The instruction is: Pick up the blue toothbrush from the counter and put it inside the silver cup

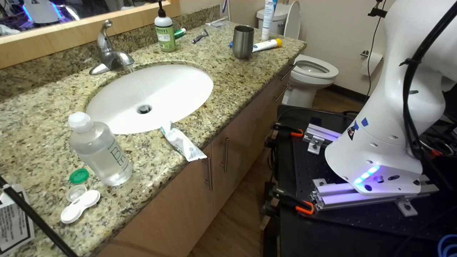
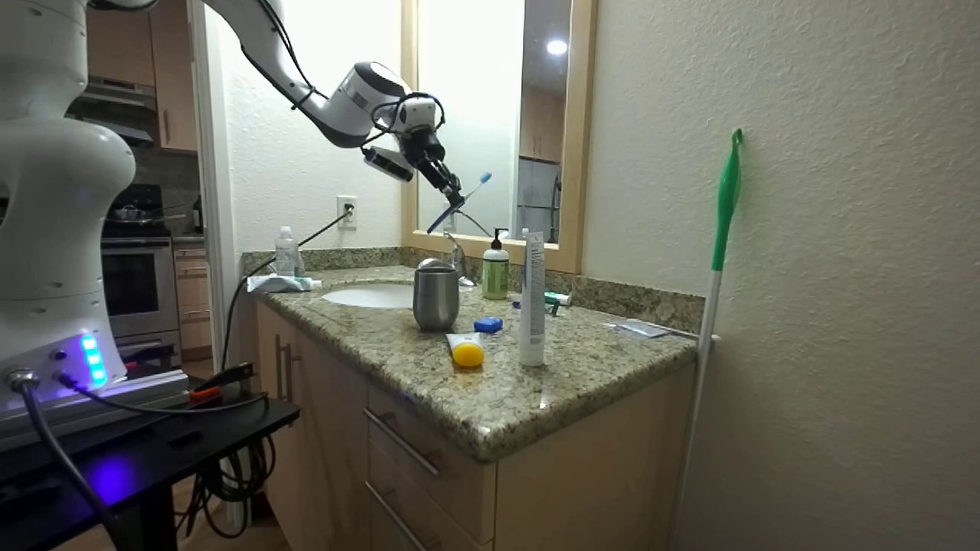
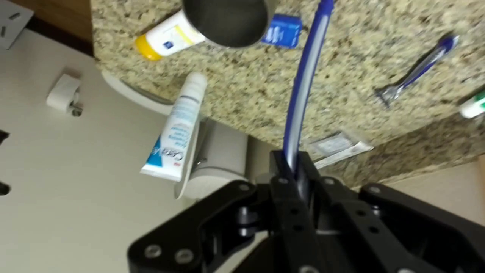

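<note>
In an exterior view, the speckled counter [image 1: 232, 78] runs from lower left to upper centre, near a toilet [image 1: 312, 76]. The pincer [image 3: 294, 167] clamps the blue toothbrush [image 3: 304, 83], jaws nearly together.

I hold the blue toothbrush [image 3: 306, 76] in my hand [image 3: 291, 163] — the silver cup [image 3: 229, 22] stands upright on the tabletop [image 3: 360, 41].

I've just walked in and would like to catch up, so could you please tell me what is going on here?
A robot arm is handling a blue toothbrush: its gripper is shut on the toothbrush and holds it tilted, clear of the counter. The silver cup stands upright on that counter, near a yellow-capped tube. The toothbrush is not yet inside the cup.
</note>
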You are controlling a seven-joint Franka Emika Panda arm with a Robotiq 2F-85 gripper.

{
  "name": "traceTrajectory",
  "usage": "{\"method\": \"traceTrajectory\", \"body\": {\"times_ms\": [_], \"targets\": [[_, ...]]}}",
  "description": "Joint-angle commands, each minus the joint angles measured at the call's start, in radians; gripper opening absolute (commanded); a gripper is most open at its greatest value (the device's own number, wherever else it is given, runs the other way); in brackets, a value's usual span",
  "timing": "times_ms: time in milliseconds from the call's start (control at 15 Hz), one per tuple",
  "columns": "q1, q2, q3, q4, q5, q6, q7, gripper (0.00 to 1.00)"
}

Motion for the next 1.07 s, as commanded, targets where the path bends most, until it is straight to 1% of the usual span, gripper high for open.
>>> {"method": "traceTrajectory", "body": {"times_ms": [0,67,133,200,267,333,400,467,533,667,733,867,1000], "targets": [[0.081,-0.144,-0.017,-0.097,-0.281,-0.207,0.275,0.02],[-0.081,-0.183,0.169,-0.14,-0.363,-0.29,0.357,0.02],[-0.102,-0.2,0.215,-0.185,-0.41,-0.367,0.435,0.02],[-0.149,-0.213,0.286,-0.223,-0.427,-0.451,0.491,0.02],[-0.194,-0.219,0.351,-0.258,-0.426,-0.528,0.545,0.02],[-0.233,-0.233,0.409,-0.289,-0.399,-0.579,0.566,0.02],[-0.279,-0.181,0.429,-0.217,-0.378,-0.497,0.503,0.09],[-0.3,-0.193,0.468,-0.248,-0.379,-0.538,0.536,0.09],[-0.307,-0.199,0.485,-0.266,-0.379,-0.553,0.554,0.09],[-0.313,-0.201,0.491,-0.273,-0.38,-0.558,0.56,0.09],[-0.315,-0.201,0.49,-0.273,-0.38,-0.558,0.56,0.02],[-0.357,-0.142,0.513,-0.25,-0.413,-0.59,0.605,0.02],[-0.395,-0.096,0.546,-0.244,-0.468,-0.618,0.687,0.02]]}}
